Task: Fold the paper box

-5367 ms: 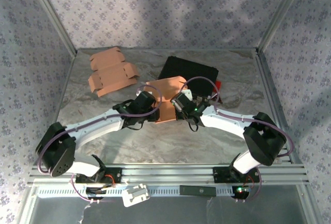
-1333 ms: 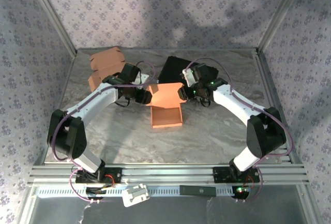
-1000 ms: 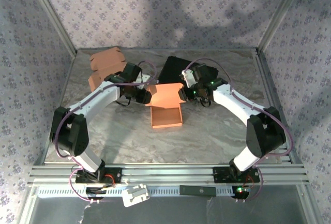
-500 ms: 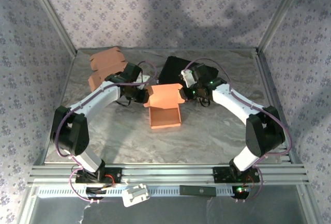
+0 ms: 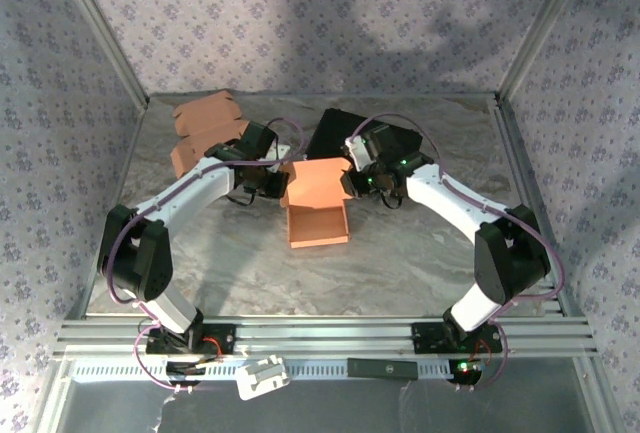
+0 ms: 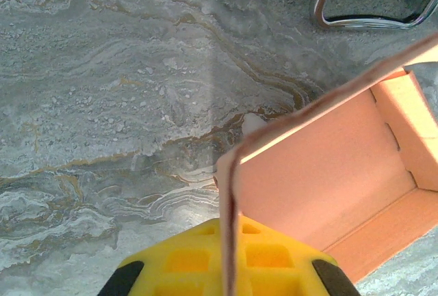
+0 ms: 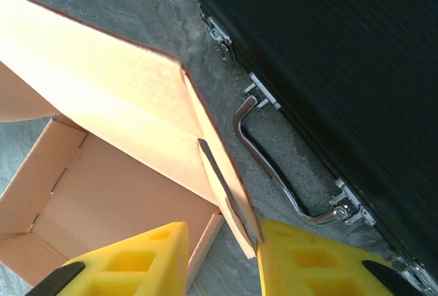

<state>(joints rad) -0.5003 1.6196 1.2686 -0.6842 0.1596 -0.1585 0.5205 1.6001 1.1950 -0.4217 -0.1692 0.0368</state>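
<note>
While the box sits open just on the near side of the case, its lid raised, the left gripper pinches the lid's left edge between closed fingers and the right gripper, fingers apart, straddles the right flap unclamped.

Black hard case lies flat at rear of grey marbled surface. Ribbed lid. Chrome handle and latches on its near edge. Floral-papered walls behind.
</note>
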